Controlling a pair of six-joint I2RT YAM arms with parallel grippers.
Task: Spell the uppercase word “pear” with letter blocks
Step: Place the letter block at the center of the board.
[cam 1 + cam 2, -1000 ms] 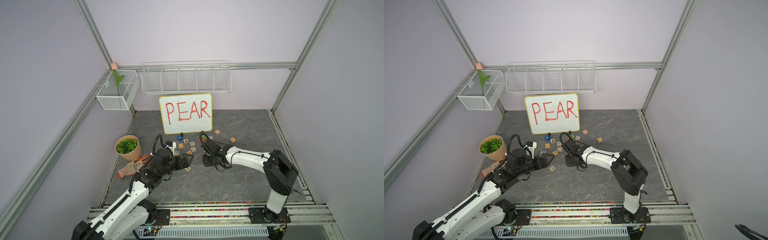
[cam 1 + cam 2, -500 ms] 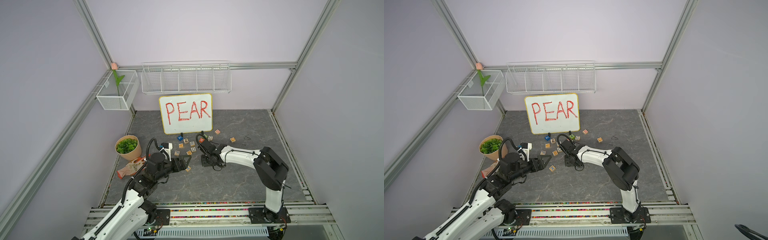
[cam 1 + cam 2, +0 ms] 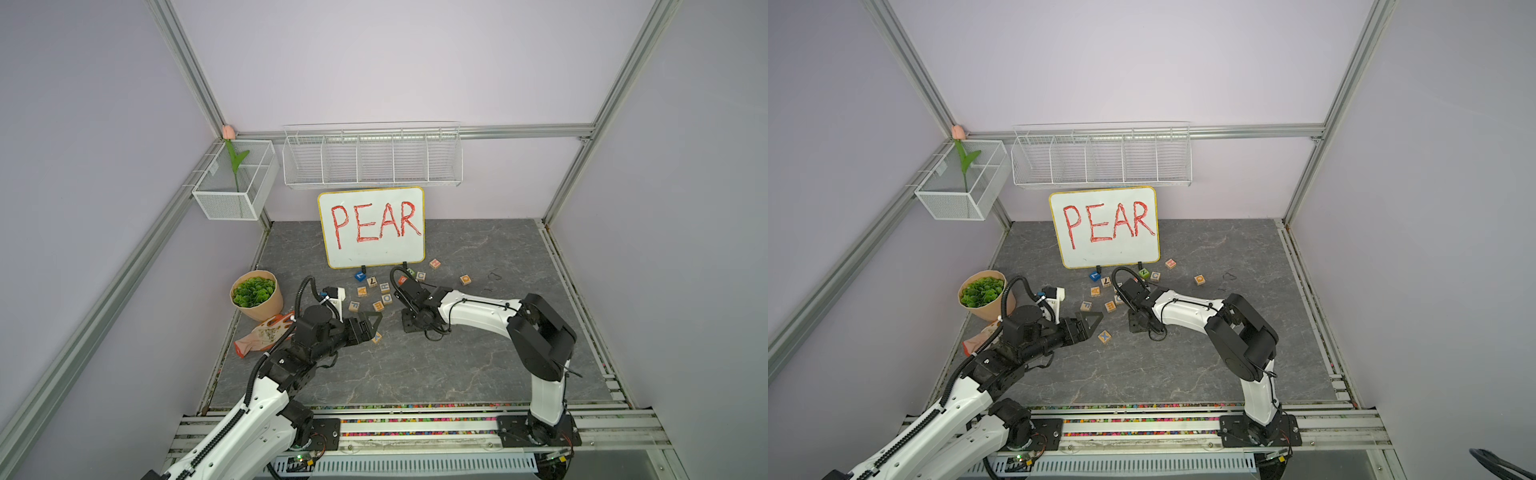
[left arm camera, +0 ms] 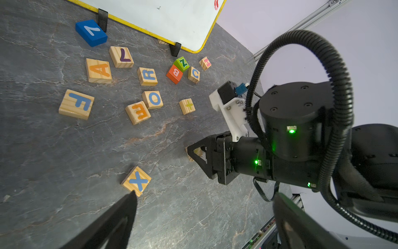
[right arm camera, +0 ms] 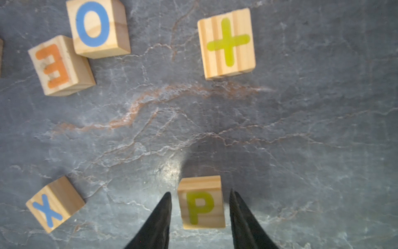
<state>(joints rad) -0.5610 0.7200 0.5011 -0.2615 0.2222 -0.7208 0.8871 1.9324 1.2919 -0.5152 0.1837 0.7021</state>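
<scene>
Yellow-rimmed whiteboard (image 3: pixel 371 226) stands below a wire basket (image 3: pixel 372 160), potted plant (image 3: pixel 254 293) well apart

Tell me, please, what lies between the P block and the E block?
Nothing lies there. The right wrist view shows only bare floor between the P block and the E block.

In both top views the right end effector (image 3: pixel 409 326) covered the P block (image 5: pixel 201 202), and the other letter blocks (image 3: pixel 377 305) were too small to read. The right wrist view was soft, and its edge cut a wooden sliver (image 5: pixel 0 57). A pale-wood bit (image 4: pixel 162 41) lay mostly hidden beneath the whiteboard (image 4: pixel 172 19).
</scene>
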